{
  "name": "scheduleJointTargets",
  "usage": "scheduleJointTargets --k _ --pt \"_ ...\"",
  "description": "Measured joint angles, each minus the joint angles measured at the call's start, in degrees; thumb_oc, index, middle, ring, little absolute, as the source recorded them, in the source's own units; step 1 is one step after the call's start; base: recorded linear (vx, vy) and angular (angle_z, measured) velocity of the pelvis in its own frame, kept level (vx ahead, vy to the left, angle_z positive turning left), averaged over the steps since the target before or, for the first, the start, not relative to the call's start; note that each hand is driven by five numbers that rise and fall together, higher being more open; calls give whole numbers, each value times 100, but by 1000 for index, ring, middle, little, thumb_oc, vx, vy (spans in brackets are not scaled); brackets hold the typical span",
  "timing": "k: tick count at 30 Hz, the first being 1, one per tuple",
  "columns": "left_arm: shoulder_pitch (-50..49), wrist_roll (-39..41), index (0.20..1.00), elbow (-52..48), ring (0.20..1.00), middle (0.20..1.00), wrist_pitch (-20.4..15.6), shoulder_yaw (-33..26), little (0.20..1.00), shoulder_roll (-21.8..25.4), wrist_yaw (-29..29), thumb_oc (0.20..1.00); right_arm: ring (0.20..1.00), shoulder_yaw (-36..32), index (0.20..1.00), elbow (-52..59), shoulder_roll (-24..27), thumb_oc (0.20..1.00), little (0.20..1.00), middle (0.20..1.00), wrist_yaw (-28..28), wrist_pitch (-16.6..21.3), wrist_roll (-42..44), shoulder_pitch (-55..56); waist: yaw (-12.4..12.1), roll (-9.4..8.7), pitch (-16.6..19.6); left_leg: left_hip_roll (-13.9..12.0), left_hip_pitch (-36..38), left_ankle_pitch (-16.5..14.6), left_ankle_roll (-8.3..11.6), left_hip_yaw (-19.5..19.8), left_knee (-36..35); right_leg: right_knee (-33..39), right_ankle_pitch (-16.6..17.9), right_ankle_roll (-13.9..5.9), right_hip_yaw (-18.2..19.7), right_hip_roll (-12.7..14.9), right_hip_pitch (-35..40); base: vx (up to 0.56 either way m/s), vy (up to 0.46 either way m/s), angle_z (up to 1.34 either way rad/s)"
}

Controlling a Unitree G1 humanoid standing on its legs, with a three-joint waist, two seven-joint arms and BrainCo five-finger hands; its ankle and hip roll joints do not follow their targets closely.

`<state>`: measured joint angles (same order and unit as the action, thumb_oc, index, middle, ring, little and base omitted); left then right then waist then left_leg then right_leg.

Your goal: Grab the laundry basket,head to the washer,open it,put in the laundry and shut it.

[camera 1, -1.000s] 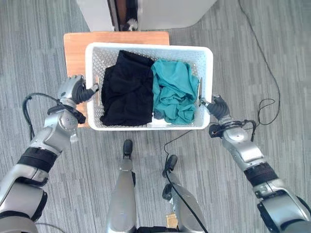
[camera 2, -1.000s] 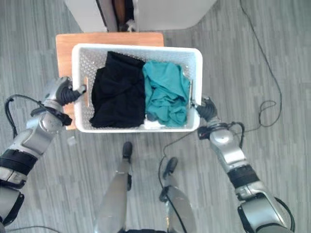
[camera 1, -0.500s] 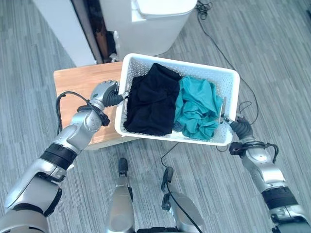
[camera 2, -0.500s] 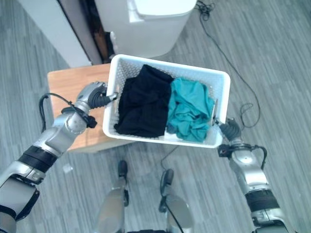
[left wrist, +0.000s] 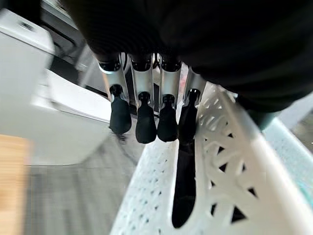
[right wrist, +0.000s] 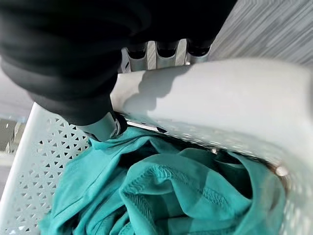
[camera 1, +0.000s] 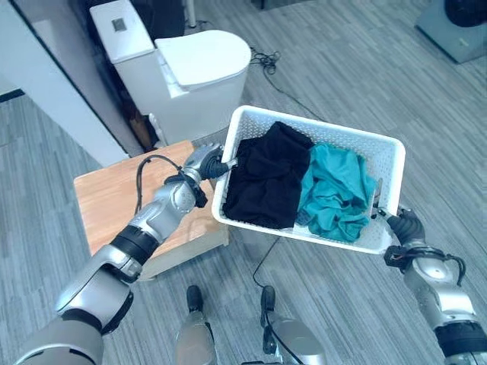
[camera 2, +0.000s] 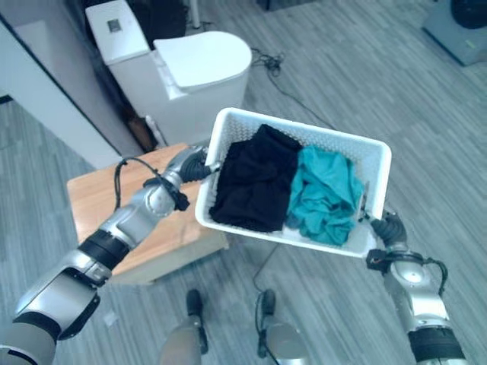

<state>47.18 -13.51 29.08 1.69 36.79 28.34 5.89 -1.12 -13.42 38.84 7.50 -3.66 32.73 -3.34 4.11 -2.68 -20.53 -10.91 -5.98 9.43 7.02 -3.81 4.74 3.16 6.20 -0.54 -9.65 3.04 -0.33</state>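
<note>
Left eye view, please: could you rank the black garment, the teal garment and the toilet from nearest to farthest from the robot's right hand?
From the right hand on the basket's end:
1. Teal garment, in the basket's half beside that hand.
2. Black garment, in the basket's far half.
3. Toilet, on the floor beyond the basket.

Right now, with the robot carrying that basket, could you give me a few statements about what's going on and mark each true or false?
1. The white laundry basket is held off the floor by both hands. True.
2. The basket holds only a teal garment. False: a black garment lies beside the teal garment.
3. The left hand grips one short end, the right hand the other. True.
4. The basket rests on the wooden table. False: it is lifted beside the table.
5. A white toilet stands past the table. True.
</note>
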Motion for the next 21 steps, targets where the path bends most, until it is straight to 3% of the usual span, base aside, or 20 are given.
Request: scheduleJointTargets --k 1,2,3,4,5,6,7,10,11,14,15,16,17,18,19,21 --pt "8 21 200 34 200 200 6 72 200 -17 -1 200 200 -24 200 27 101 200 200 200 0 0 9 22 51 -133 45 203 -283 -597 -113 400 1240 -5 28 61 166 208 -8 -84 156 -68" --pt "-1 23 200 47 200 200 6 99 200 -28 -5 200 200 -53 200 78 156 200 200 200 -1 0 12 71 71 -164 86 325 -349 -993 -182 521 1941 -27 29 36 278 285 10 -83 204 -62" --pt "3 32 200 84 200 200 5 126 200 -66 -12 200 200 -25 200 83 165 200 200 200 0 -3 25 115 265 -151 209 451 -209 -1197 -168 608 2332 -62 114 -102 427 241 -8 -90 264 -55" --pt "-1 108 200 105 200 200 16 169 200 -50 3 200 200 25 200 104 181 200 200 200 0 -8 30 94 366 -79 368 675 -125 -1435 -182 987 2586 -68 140 -147 516 175 -114 -62 224 -69" --pt "10 168 200 134 200 200 14 165 200 2 -4 200 200 -23 200 114 177 200 200 200 -7 -7 75 89 350 30 480 913 -2 -1822 -255 1329 2677 -101 188 -170 821 108 -224 -90 237 -106" --pt "12 185 200 123 200 200 -10 157 200 78 -18 200 200 -1 200 178 152 200 200 200 -16 -7 138 103 290 35 511 1007 287 -2109 -473 1385 2387 -115 245 -172 1074 41 -284 -207 359 -136" --pt "4 187 200 154 200 200 1 145 200 57 -12 200 200 -13 200 266 116 200 200 200 -17 -9 150 145 347 26 540 1028 749 -2279 -629 1324 1578 -187 311 -233 1337 2 -393 -254 345 -130" --pt "51 186 200 244 200 200 -4 160 200 -63 -17 200 200 -215 200 310 7 200 200 200 -16 -9 193 220 476 41 609 1050 1106 -2371 -538 996 645 -452 368 -449 1569 50 -775 -197 185 -53" --pt "44 185 200 259 200 200 -3 164 200 -108 -16 200 200 -215 200 293 1 200 200 200 -14 -15 233 230 472 -87 649 1212 1093 -2284 -579 850 496 -515 436 -537 1732 175 -969 -262 207 -46" --pt "55 185 200 527 200 200 -2 241 200 -177 -21 200 200 -219 200 307 -176 200 200 200 -16 -16 238 361 536 -317 749 1770 494 -2409 -852 616 1226 -289 728 -703 2018 597 -1247 -259 141 -29" --pt "61 185 200 594 200 200 -1 290 200 -191 -22 200 200 -224 200 315 -302 200 200 200 -15 -13 238 444 554 -343 741 1883 299 -2465 -963 613 1487 -240 635 -745 2023 694 -1301 -178 49 -21" --pt "57 182 200 657 200 200 6 323 200 -187 -22 200 200 -180 200 252 -398 200 200 200 -13 -37 239 463 563 -300 739 1877 117 -2461 -1062 609 1601 -301 307 -815 1981 743 -1441 -113 19 -34" --pt "47 179 200 673 200 200 24 328 200 -149 -46 200 200 -66 200 248 -420 200 200 200 -13 -85 238 508 532 -272 749 1780 -26 -2367 -1177 358 1590 -593 -126 -833 1802 738 -1731 -151 26 -63" --pt "21 178 200 672 200 200 34 302 200 -121 -58 200 200 48 200 249 -450 200 200 200 -14 -123 237 556 412 -217 729 1640 -103 -2321 -1183 215 1566 -1066 -258 -802 1389 698 -2024 -72 6 -73" --pt "-41 178 200 672 200 200 52 275 200 -118 -57 200 200 130 200 253 -464 200 200 200 -14 -151 237 610 337 -225 713 1593 -47 -2217 -1188 137 1419 -1267 -265 -793 1047 681 -2049 -72 1 -57" --pt "-99 180 200 671 200 200 90 355 200 -125 -134 200 200 167 200 252 -461 200 200 200 -19 -164 237 776 300 -195 697 1508 150 -1938 -1192 133 1010 -1531 -354 -782 733 689 -1671 -20 -30 -19"
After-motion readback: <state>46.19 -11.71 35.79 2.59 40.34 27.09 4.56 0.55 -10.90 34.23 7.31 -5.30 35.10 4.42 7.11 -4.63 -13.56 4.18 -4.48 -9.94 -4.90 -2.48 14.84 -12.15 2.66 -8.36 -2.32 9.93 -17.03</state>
